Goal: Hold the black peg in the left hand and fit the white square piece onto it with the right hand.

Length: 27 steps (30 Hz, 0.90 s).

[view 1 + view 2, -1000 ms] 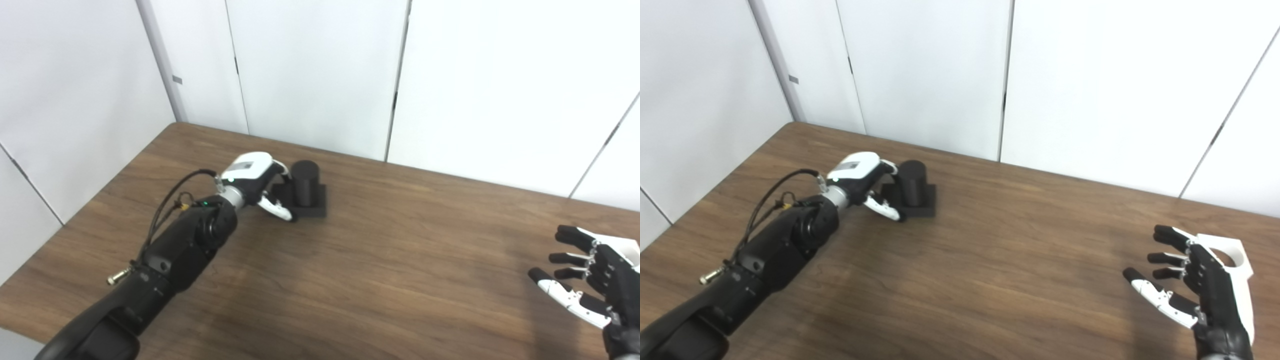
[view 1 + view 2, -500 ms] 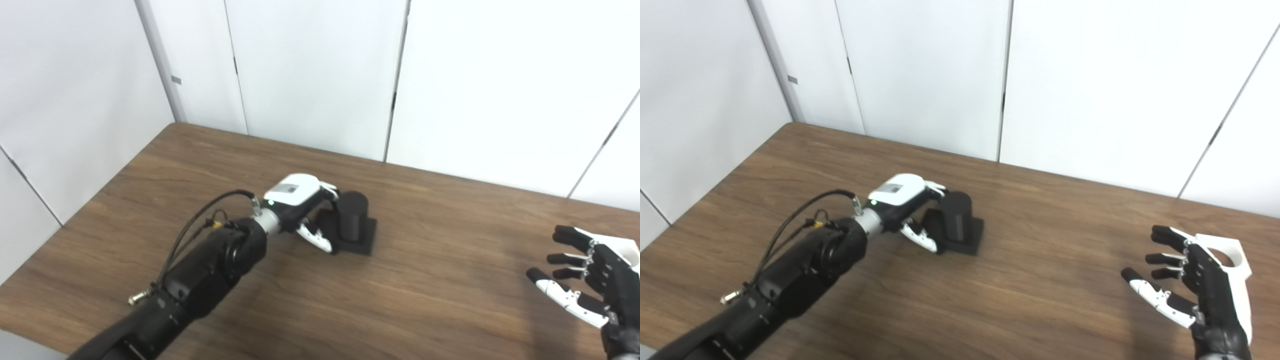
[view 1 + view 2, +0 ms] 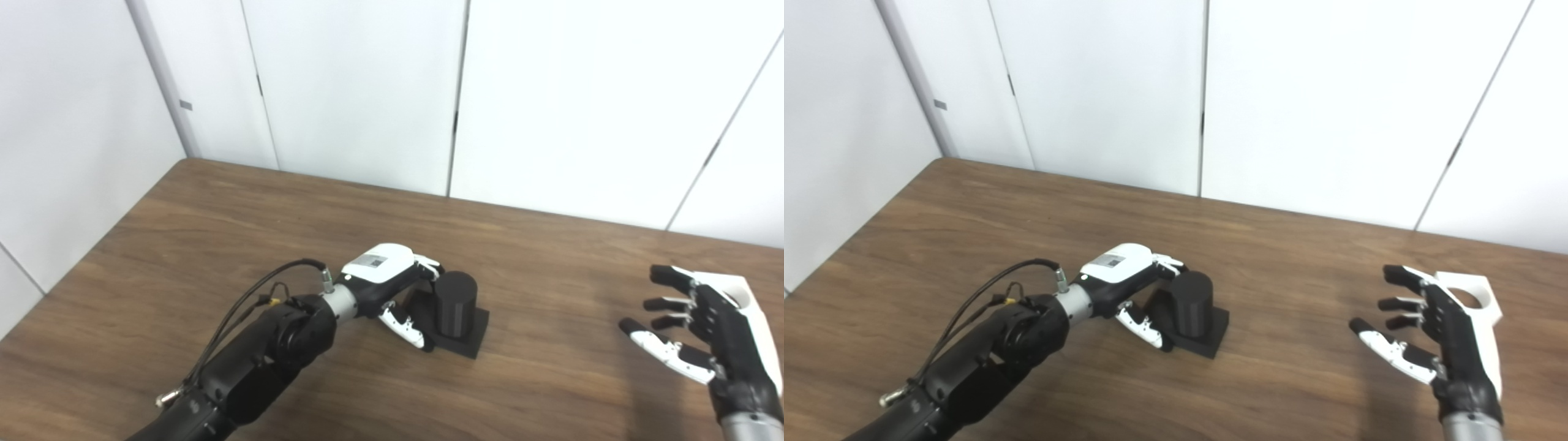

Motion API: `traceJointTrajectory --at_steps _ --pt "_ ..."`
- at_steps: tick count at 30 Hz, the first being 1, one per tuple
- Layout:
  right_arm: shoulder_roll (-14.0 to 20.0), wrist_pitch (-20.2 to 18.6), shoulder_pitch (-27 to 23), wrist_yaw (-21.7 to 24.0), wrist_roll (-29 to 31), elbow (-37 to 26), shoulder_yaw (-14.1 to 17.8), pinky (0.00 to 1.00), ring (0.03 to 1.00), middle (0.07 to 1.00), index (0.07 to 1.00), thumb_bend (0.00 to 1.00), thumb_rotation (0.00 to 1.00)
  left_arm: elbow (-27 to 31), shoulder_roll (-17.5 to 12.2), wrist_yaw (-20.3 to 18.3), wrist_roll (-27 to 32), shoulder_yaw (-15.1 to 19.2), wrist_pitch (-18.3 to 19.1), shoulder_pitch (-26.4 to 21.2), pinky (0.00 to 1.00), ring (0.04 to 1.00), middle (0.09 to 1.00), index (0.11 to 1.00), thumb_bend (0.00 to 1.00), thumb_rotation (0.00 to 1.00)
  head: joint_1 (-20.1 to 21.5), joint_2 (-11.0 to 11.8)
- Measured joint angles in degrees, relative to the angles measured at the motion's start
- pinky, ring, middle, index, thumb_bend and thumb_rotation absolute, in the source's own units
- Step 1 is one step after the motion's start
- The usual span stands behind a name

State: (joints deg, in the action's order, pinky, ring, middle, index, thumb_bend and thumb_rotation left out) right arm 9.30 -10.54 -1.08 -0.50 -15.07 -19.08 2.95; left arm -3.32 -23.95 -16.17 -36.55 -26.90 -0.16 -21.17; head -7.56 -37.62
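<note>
The black peg [image 3: 456, 301] is a short upright cylinder on a flat square black base, standing on the brown table [image 3: 233, 226] near its middle. My left hand [image 3: 384, 283] is shut on the black peg from the left: fingers curl behind the cylinder and the thumb lies along the front of the base. The white square piece [image 3: 1475, 297], with a round hole in it, lies on the table at the far right. My right hand [image 3: 1433, 331] is open with fingers spread, just left of and in front of the white piece, hiding part of it and holding nothing.
White wall panels [image 3: 367, 92] stand close behind the table's far edge and along its left side. A black cable [image 3: 245, 306] loops off my left forearm. Bare wood lies between the peg and my right hand.
My left hand has drawn the black peg across the table to the right and nearer to me. The camera has also shifted. My right hand stays open beside the white piece.
</note>
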Motion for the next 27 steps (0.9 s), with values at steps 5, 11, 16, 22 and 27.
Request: traceJointTrajectory --at_steps 5,11,16,22,27 --pt "0.1 1.1 -0.2 -0.2 -0.8 1.4 -0.2 0.49 0.602 0.741 0.721 0.54 0.0 0.0 0.6 0.0 -0.7 -0.9 -0.4 -0.4 0.74 0.87 0.87 0.489 0.52 0.06 2.1 -0.7" --pt "0.0 1.8 -0.3 -0.3 -0.9 1.5 -0.2 0.48 0.595 0.741 0.719 0.55 0.0 0.0 1.0 -0.1 -1.9 -2.3 -0.4 -1.1 0.79 0.878 0.876 0.489 0.52 0.06 5.6 -1.5" --pt "-0.1 2.7 -0.4 -0.4 -0.9 2.8 -0.2 0.47 0.587 0.735 0.713 0.56 0.0 0.0 1.2 -0.1 -2.1 -3.4 -0.8 -1.3 0.82 0.889 0.87 0.49 0.52 0.06 8.3 -1.9" --pt "-0.4 2.9 -0.5 -0.5 -1.3 2.9 -0.5 0.48 0.599 0.737 0.713 0.57 0.0 0.2 0.7 -0.1 -2.4 -4.0 -1.9 -1.3 0.86 0.895 0.866 0.491 0.52 0.06 15.4 -2.0" --pt "0.3 2.7 -1.9 -0.4 -2.7 2.7 -0.5 0.48 0.607 0.738 0.714 0.59 0.02 0.3 0.0 0.0 -2.7 -4.3 -3.2 -1.4 0.86 0.897 0.869 0.491 0.52 0.06 17.6 -1.8"
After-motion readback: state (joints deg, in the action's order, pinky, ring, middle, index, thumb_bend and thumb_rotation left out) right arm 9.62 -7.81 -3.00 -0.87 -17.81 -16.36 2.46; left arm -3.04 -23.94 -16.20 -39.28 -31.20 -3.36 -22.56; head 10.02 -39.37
